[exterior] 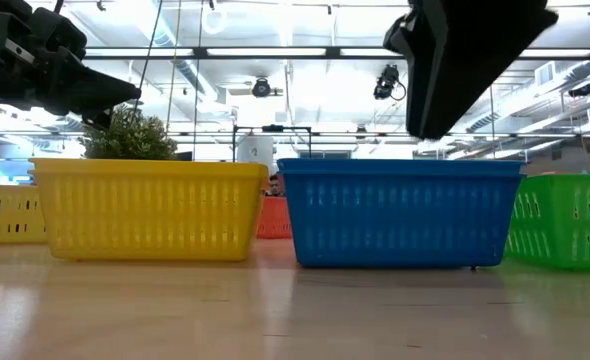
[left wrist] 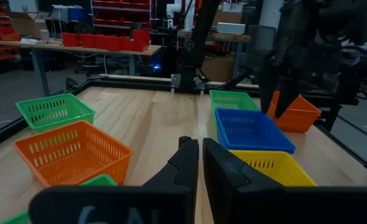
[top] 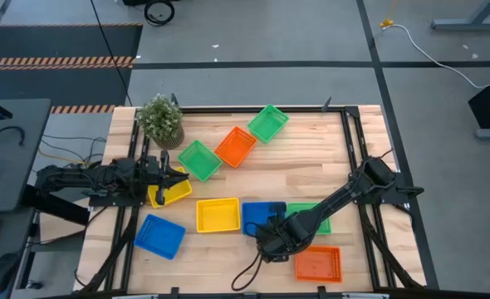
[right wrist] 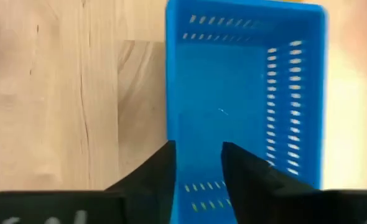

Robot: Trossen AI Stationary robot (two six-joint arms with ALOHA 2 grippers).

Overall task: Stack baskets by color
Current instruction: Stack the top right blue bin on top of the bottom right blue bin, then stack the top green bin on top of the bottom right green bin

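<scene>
My right gripper (right wrist: 196, 168) stands open, pointing steeply down just above one short end of a blue basket (top: 257, 214) that rests flat on the table near the front middle. In the low view it (exterior: 430, 130) hangs clear of the rim of this basket (exterior: 400, 215). Beside it sit a yellow basket (top: 218, 214) and a green basket (top: 316, 218). An orange basket (top: 318, 263) lies nearer the front. My left gripper (left wrist: 200, 152) is shut and level at the left edge, over another yellow basket (top: 169, 194).
A second blue basket (top: 160, 236) lies front left. A green basket (top: 199, 159), an orange one (top: 235, 146) and another green one (top: 268, 122) run toward the far edge. A potted plant (top: 160, 118) stands far left. Bare wood shows at the middle right.
</scene>
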